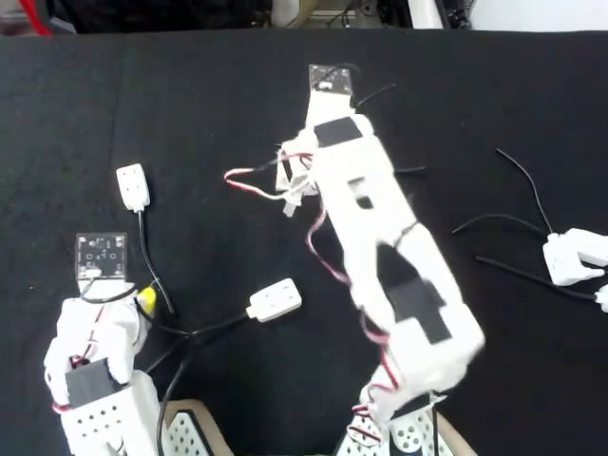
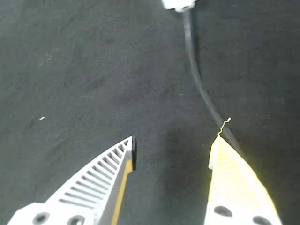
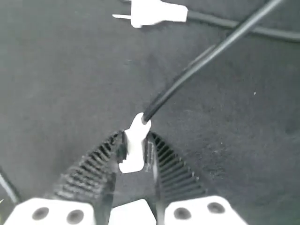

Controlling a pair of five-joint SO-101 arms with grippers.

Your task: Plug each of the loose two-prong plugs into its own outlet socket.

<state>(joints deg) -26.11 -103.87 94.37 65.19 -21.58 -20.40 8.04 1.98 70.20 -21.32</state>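
Observation:
My right gripper (image 3: 135,140) is shut on a small white two-prong plug (image 3: 133,151), just above the black cloth. The plug's black cable (image 3: 201,61) runs away from the fingers. A second white plug (image 3: 154,13) lies on the cloth farther ahead, its prongs bare. In the high view the right arm (image 1: 380,237) stretches up the table's middle. My left gripper (image 2: 176,140) is open with nothing in it, low at the near left. Ahead of it lies a white outlet socket (image 2: 178,3) (image 1: 133,186) with its black cable (image 2: 199,79). Another white outlet socket (image 1: 275,299) lies near the centre.
White cable-end pieces (image 1: 575,256) with several thin black cables (image 1: 518,176) lie at the right edge. The black lead from the centre socket runs towards the left arm. The black cloth (image 1: 209,114) covers the table.

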